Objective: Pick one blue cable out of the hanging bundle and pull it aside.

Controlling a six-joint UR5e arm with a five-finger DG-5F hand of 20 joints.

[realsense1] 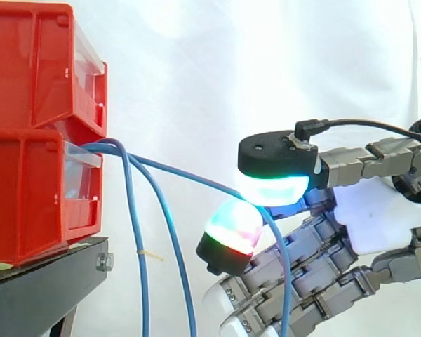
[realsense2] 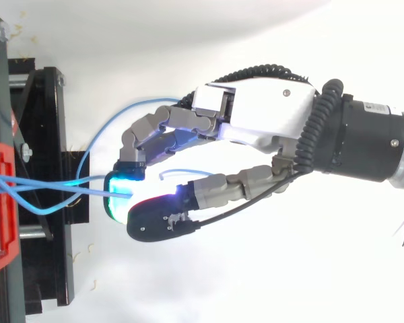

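Several thin blue cables come out of the lower red bin (realsense1: 35, 196). Two of them (realsense1: 138, 239) hang straight down beside the black stand (realsense1: 49, 281). One blue cable (realsense1: 189, 175) is drawn out to the right, away from the others. My hand (realsense1: 368, 225) is shut on it. The cable is pinched between the cyan-glowing thumb pad (realsense1: 274, 188) and a red-green finger pad (realsense1: 231, 226), then drops down past the curled fingers. From above, my hand (realsense2: 269, 114) reaches in from the right with its pads (realsense2: 120, 195) closed over the cable near the stand.
Two red bins are stacked at the left on the black stand (realsense2: 47, 202), one above the other (realsense1: 35, 63). A slack blue loop (realsense2: 131, 105) curves beneath my hand. A white curtain lies behind and to the right.
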